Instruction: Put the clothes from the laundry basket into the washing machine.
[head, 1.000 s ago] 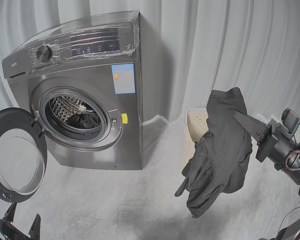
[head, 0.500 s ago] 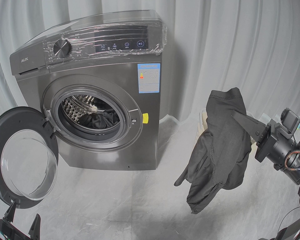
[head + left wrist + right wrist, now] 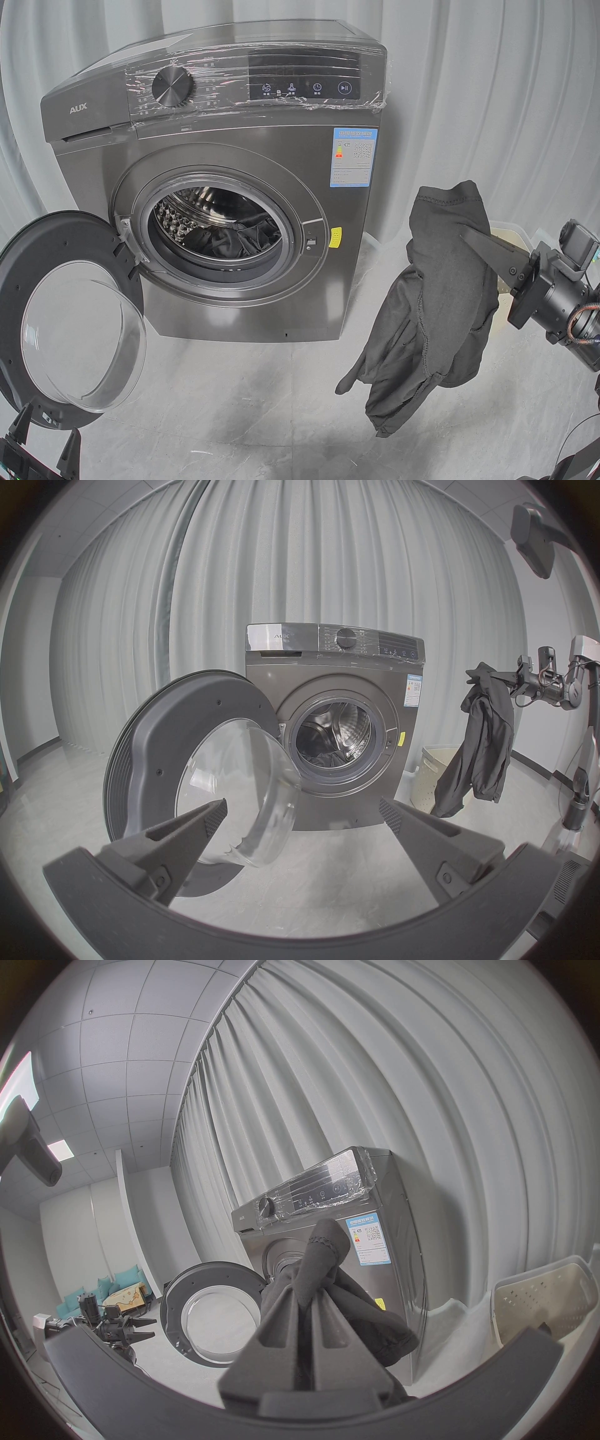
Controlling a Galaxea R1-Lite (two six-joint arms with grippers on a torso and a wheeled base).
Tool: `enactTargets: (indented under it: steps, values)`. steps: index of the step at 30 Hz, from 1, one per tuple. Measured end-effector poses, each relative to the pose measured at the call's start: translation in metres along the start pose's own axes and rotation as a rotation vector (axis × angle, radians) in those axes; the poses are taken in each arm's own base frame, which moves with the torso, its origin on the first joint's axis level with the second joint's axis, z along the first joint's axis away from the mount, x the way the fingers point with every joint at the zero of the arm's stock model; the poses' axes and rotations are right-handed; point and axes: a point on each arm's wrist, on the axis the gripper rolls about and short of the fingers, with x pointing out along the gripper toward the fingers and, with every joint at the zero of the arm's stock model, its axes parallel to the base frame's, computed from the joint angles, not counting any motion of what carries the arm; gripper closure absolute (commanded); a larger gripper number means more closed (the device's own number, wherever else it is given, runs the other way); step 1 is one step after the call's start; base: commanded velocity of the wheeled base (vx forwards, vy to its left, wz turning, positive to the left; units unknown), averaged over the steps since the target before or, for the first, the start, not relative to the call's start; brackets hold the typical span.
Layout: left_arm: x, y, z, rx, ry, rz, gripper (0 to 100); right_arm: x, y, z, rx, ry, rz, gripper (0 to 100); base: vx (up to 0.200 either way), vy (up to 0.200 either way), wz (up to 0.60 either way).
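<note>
We see soft, even light from a lit white ceiling panel (image 3: pixel 60 1149); glare streaks the clear plastic film (image 3: pixel 206 69) on the grey metal washing machine (image 3: pixel 250 144); wrist views bow, corners dark.

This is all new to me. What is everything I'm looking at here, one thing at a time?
washing machine: one, grey, standing on the floor in front of the curtain
door: one, dark grey with a clear window, swung open on the machine's left
clothes: count unclear, dark, lying in the drum
garment: one bundle, dark grey, hanging in the air to the machine's right
laundry basket: one, cream, on the floor behind the garment
curtain: white, along the back
floor: grey, marbled
left gripper: black, open, low near the door
right gripper: black, shut on the garment
</note>
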Motion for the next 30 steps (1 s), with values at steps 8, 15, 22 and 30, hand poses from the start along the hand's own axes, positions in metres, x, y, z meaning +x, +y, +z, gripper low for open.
enactTargets:
  steps: [8, 15, 22, 30]
  values:
    - [0.0, 0.0, 0.0, 0.0, 0.0, 0.0, 0, 0.0, -0.0002, -0.0003, 0.0, 0.001, -0.001, 100, -0.125, 0.0, 0.0]
    - [0.0, 0.0, 0.0, 0.001, 0.0, -0.001, 0, -0.0002, -0.0002, -0.0011, 0.0, 0.004, -0.001, 100, 0.0, 0.029, 0.0]
    - [0.0, -0.0001, 0.0, 0.001, 0.0, -0.001, 0, 0.0, -0.0003, -0.0013, 0.001, 0.005, -0.001, 100, 0.0, 0.2, 0.0]
    - [0.0, -0.0001, 0.0, 0.003, 0.0, -0.001, 0, 0.0, -0.0003, -0.0014, 0.0, 0.006, -0.002, 100, 0.0, 0.2, 0.0]
